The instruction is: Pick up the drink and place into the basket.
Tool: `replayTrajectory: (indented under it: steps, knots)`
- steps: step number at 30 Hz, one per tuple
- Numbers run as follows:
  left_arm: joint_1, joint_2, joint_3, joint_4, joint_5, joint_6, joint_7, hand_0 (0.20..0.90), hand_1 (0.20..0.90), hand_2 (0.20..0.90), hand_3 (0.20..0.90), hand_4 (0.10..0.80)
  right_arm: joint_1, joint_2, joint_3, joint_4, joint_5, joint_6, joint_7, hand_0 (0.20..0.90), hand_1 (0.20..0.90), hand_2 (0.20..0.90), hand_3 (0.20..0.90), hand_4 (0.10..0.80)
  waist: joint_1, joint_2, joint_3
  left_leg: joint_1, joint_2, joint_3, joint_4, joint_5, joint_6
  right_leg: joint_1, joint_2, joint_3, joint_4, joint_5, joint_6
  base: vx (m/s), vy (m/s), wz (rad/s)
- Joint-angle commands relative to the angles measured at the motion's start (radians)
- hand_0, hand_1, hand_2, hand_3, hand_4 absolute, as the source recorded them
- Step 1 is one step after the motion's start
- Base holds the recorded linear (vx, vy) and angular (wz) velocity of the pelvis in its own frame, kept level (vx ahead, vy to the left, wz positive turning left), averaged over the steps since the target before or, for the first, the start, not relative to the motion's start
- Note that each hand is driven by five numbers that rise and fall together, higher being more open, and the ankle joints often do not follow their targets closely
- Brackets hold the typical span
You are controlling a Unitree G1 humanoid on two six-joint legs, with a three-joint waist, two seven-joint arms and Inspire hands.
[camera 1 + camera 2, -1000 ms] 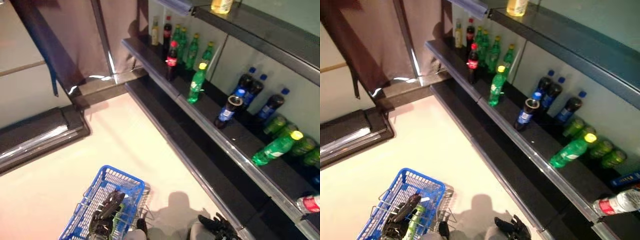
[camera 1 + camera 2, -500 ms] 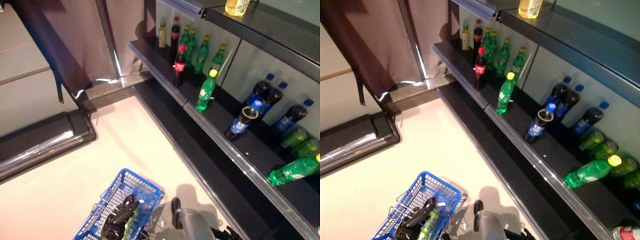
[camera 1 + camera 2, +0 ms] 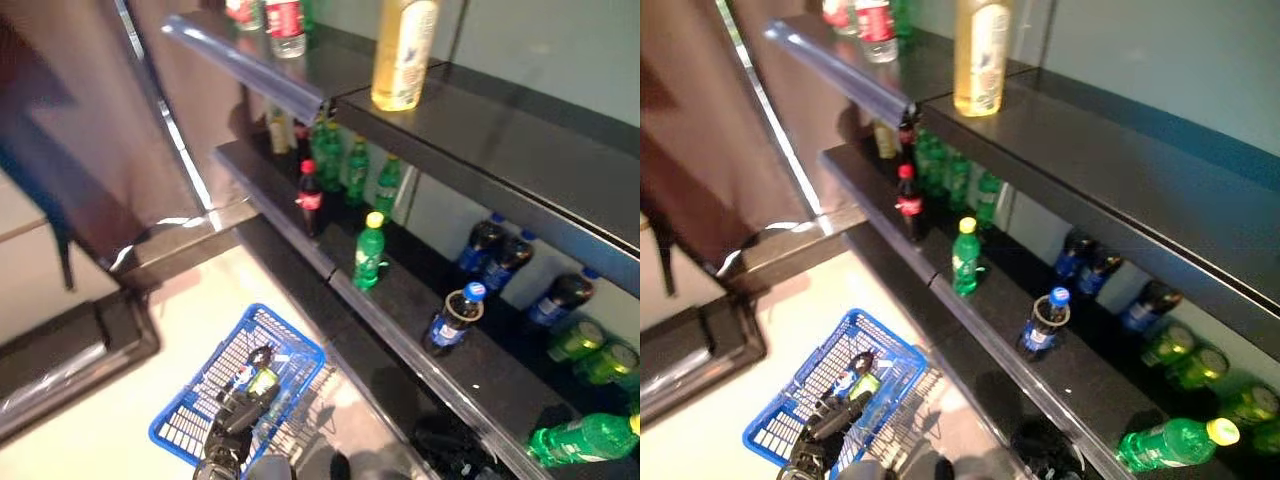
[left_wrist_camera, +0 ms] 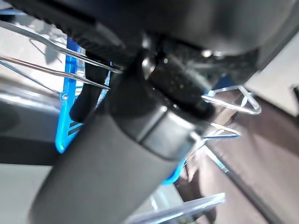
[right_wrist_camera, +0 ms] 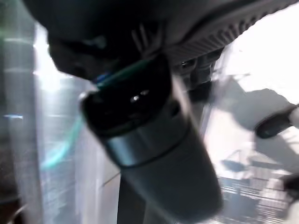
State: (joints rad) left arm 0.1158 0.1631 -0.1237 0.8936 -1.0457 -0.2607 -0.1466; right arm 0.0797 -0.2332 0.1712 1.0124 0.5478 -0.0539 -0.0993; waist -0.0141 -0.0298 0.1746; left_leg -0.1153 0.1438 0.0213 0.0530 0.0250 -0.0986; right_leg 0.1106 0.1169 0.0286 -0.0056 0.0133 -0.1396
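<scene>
A blue wire basket [image 3: 196, 414] hangs low beside the shelves, and my left hand [image 3: 232, 428] is curled round its wire handle [image 4: 50, 70]. In the basket lies a bottle with a green label [image 3: 264, 381], partly hidden by the hand. On the middle shelf stand a green bottle with a yellow cap [image 3: 369, 254], a cola bottle with a red cap [image 3: 309, 198] and a dark bottle with a blue cap [image 3: 452, 320]. My right hand [image 3: 1044, 449] is a dark shape low by the shelf's front edge, holding no drink that I can see.
The dark shelf rail [image 3: 400, 352] runs diagonally to the right of the basket. A tall yellow bottle [image 3: 404, 50] stands on the upper shelf. More green and dark bottles crowd the shelf's back, and one green bottle [image 3: 585, 438] lies on its side. A dark step [image 3: 60, 350] is at the left.
The whole picture has shifted upward, so the upper shelf now shows. The basket stays in my left hand. My right arm, at the bottom centre half a second ago, is still near that spot.
</scene>
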Motion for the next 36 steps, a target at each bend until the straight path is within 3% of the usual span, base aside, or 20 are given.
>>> replayTrajectory:
  steps: [1, 2, 3, 6, 7, 9, 10, 12, 15, 16, 19, 20, 24, 27, 29, 30, 33, 35, 36]
  knots:
    - [0.0, 0.035, 0.007, -0.174, 0.0, -0.103, -0.106, 0.3, 0.3, 0.3, 0.2, 0.1, 0.004, -0.065, -0.01, -0.061, -0.029, -0.038, -0.003, 0.9, 0.9, 0.9, 0.9, 0.8, 0.01, -0.043, 0.004, -0.006, -0.005, -0.039, -0.041, 0.115, 0.058, -0.031, -0.079, 0.0, 0.1, -0.054, 0.135, 0.311, 0.239, -0.51]
    - [0.009, 0.018, 0.019, -0.153, -0.017, -0.126, -0.114, 0.3, 0.3, 0.3, 0.2, 0.1, 0.01, -0.067, -0.009, -0.039, -0.026, -0.042, 0.02, 0.9, 0.9, 0.9, 0.9, 0.8, 0.026, -0.039, 0.004, -0.008, 0.025, -0.136, -0.089, 0.129, 0.046, -0.014, -0.082, 0.072, 0.136, -0.091, 0.142, 0.454, 0.422, -0.5]
    - [0.01, 0.004, 0.031, -0.143, -0.034, -0.132, -0.118, 0.3, 0.3, 0.3, 0.2, 0.1, 0.014, -0.06, -0.017, -0.021, -0.027, -0.042, 0.026, 0.9, 0.9, 0.9, 0.9, 0.8, 0.025, -0.037, 0.003, -0.019, 0.031, -0.14, -0.043, 0.118, 0.047, -0.006, -0.097, 0.095, 0.156, -0.112, 0.151, 0.587, 0.641, -0.85]
    - [-0.013, 0.009, 0.053, -0.157, -0.06, -0.096, -0.103, 0.3, 0.3, 0.3, 0.2, 0.1, 0.034, -0.043, -0.031, -0.008, -0.043, -0.047, 0.029, 0.9, 0.9, 0.9, 0.9, 0.8, 0.008, -0.02, 0.006, -0.008, 0.027, -0.106, 0.033, 0.076, 0.043, -0.031, -0.167, 0.059, 0.224, -0.143, 0.198, 0.253, 0.413, -1.16]
    - [-0.013, 0.009, 0.053, -0.157, -0.06, -0.096, -0.103, 0.3, 0.3, 0.3, 0.2, 0.1, 0.034, -0.043, -0.031, -0.008, -0.043, -0.047, 0.029, 0.9, 0.9, 0.9, 0.9, 0.8, 0.008, -0.02, 0.006, -0.008, 0.027, -0.106, 0.033, 0.076, 0.043, -0.031, -0.167, 0.059, 0.224, -0.143, 0.198, 0.213, 0.47, -1.36]
    - [-0.044, 0.04, 0.042, -0.157, -0.048, -0.094, -0.078, 0.3, 0.3, 0.3, 0.2, 0.1, 0.073, -0.008, -0.055, -0.045, -0.006, -0.06, 0.007, 0.9, 0.9, 0.9, 0.9, 0.8, -0.008, -0.016, 0.015, 0.0, -0.021, -0.016, 0.085, 0.024, 0.06, -0.045, -0.266, -0.029, 0.236, -0.109, 0.24, 0.211, 0.532, -0.43]
    - [-0.045, 0.042, 0.044, -0.157, -0.05, -0.099, -0.075, 0.3, 0.3, 0.3, 0.2, 0.1, 0.075, -0.004, -0.057, -0.048, -0.003, -0.062, 0.007, 0.9, 0.9, 0.9, 0.9, 0.8, -0.007, -0.017, 0.016, 0.005, -0.029, -0.007, 0.083, 0.021, 0.064, -0.047, -0.276, -0.042, 0.235, -0.1, 0.246, 0.131, 0.422, 0.09]
    - [-0.037, 0.057, 0.098, -0.172, -0.103, -0.116, -0.059, 0.3, 0.3, 0.3, 0.2, 0.1, 0.054, 0.008, -0.033, -0.094, -0.072, -0.05, 0.012, 0.9, 0.9, 0.9, 0.9, 0.8, 0.026, 0.002, 0.012, 0.053, -0.031, 0.085, 0.043, 0.013, 0.07, -0.094, -0.341, -0.188, 0.275, -0.048, 0.269, 0.004, 0.364, -0.37]
    - [-0.034, 0.073, 0.13, -0.188, -0.097, -0.118, -0.058, 0.3, 0.3, 0.3, 0.2, 0.1, 0.029, 0.014, 0.002, -0.133, -0.063, -0.032, -0.007, 0.9, 0.9, 0.9, 0.9, 0.8, 0.058, 0.009, 0.009, 0.064, -0.029, 0.156, 0.016, 0.007, 0.08, -0.108, -0.316, -0.28, 0.313, -0.086, 0.257, -0.105, 0.198, -0.99]
    - [-0.034, 0.078, 0.132, -0.206, -0.102, -0.121, -0.044, 0.3, 0.3, 0.3, 0.2, 0.1, 0.011, 0.022, 0.018, -0.151, -0.039, -0.023, -0.021, 0.9, 0.9, 0.9, 0.9, 0.8, 0.075, 0.001, 0.003, 0.06, -0.046, 0.188, 0.002, 0.004, 0.088, -0.102, -0.28, -0.309, 0.319, -0.098, 0.253, -0.172, 0.106, -0.46]
    - [-0.036, 0.078, 0.133, -0.21, -0.119, -0.117, -0.03, 0.3, 0.3, 0.3, 0.2, 0.1, -0.007, 0.022, 0.033, -0.164, -0.02, -0.031, -0.035, 0.9, 0.9, 0.9, 0.9, 0.8, 0.092, -0.023, -0.01, 0.037, -0.097, 0.194, -0.009, 0.004, 0.101, -0.099, -0.199, -0.303, 0.301, -0.087, 0.235, -0.154, -0.002, -0.33]
    - [-0.04, 0.071, 0.13, -0.196, -0.125, -0.123, -0.025, 0.3, 0.3, 0.3, 0.2, 0.1, -0.011, 0.018, 0.036, -0.164, -0.005, -0.033, -0.035, 0.9, 0.9, 0.9, 0.9, 0.8, 0.101, -0.032, -0.013, 0.016, -0.112, 0.186, 0.004, 0.01, 0.092, -0.072, -0.177, -0.307, 0.246, -0.097, 0.211, -0.139, -0.095, -0.17]
    - [-0.034, 0.034, 0.128, -0.176, -0.15, -0.134, -0.035, 0.3, 0.3, 0.3, 0.2, 0.1, -0.017, -0.01, 0.037, -0.172, -0.007, -0.023, -0.022, 0.9, 0.9, 0.9, 0.9, 0.8, 0.111, -0.034, -0.006, -0.037, -0.112, 0.177, 0.017, 0.058, 0.06, -0.019, -0.128, -0.287, 0.128, -0.109, 0.161, -0.135, -0.056, 0.01]
    - [-0.015, 0.015, 0.119, -0.175, -0.146, -0.137, -0.058, 0.3, 0.3, 0.3, 0.2, 0.1, -0.008, -0.021, 0.032, -0.188, -0.009, -0.014, -0.023, 0.9, 0.9, 0.9, 0.9, 0.8, 0.115, -0.033, 0.004, -0.057, -0.111, 0.156, 0.01, 0.086, 0.05, -0.006, -0.117, -0.267, 0.09, -0.09, 0.152, -0.115, 0.002, 0.06]
    - [0.025, -0.005, 0.121, -0.173, -0.173, -0.156, -0.092, 0.3, 0.3, 0.3, 0.2, 0.1, -0.001, -0.037, 0.029, -0.184, -0.029, 0.002, -0.003, 0.9, 0.9, 0.9, 0.9, 0.8, 0.139, -0.041, 0.009, -0.081, -0.118, -0.006, 0.043, 0.08, 0.055, -0.021, -0.122, -0.212, 0.079, -0.073, 0.143, -0.213, 0.079, 0.14]
    - [0.034, -0.009, 0.126, -0.172, -0.185, -0.157, -0.101, 0.3, 0.3, 0.3, 0.2, 0.1, -0.006, -0.042, 0.032, -0.171, -0.038, 0.003, 0.002, 0.9, 0.9, 0.9, 0.9, 0.8, 0.142, -0.046, 0.011, -0.076, -0.113, -0.031, 0.076, 0.062, 0.06, -0.036, -0.13, -0.208, 0.085, -0.069, 0.139, -0.193, 0.134, -0.07]
    - [0.035, -0.009, 0.133, -0.163, -0.181, -0.143, -0.113, 0.3, 0.3, 0.3, 0.2, 0.1, -0.008, -0.043, 0.022, -0.154, -0.03, -0.005, 0.005, 0.9, 0.9, 0.9, 0.9, 0.8, 0.13, -0.057, 0.015, -0.054, -0.075, 0.008, 0.125, 0.035, 0.06, -0.048, -0.146, -0.229, 0.097, -0.066, 0.136, -0.112, 0.131, -0.35]
    - [0.027, -0.01, 0.126, -0.145, -0.17, -0.138, -0.115, 0.3, 0.3, 0.3, 0.2, 0.1, -0.002, -0.039, 0.014, -0.137, -0.015, -0.024, 0.017, 0.9, 0.9, 0.9, 0.9, 0.8, 0.105, -0.063, 0.008, 0.015, -0.021, 0.034, 0.094, 0.024, 0.058, -0.064, -0.161, -0.252, 0.119, -0.07, 0.141, -0.059, 0.19, 0.09]
    - [0.024, -0.01, 0.125, -0.143, -0.169, -0.136, -0.113, 0.3, 0.3, 0.3, 0.2, 0.1, 0.0, -0.037, 0.013, -0.134, -0.016, -0.028, 0.023, 0.9, 0.9, 0.9, 0.9, 0.8, 0.1, -0.064, 0.007, 0.029, -0.012, 0.035, 0.084, 0.024, 0.057, -0.067, -0.164, -0.255, 0.123, -0.071, 0.142, -0.057, 0.335, 0.03]
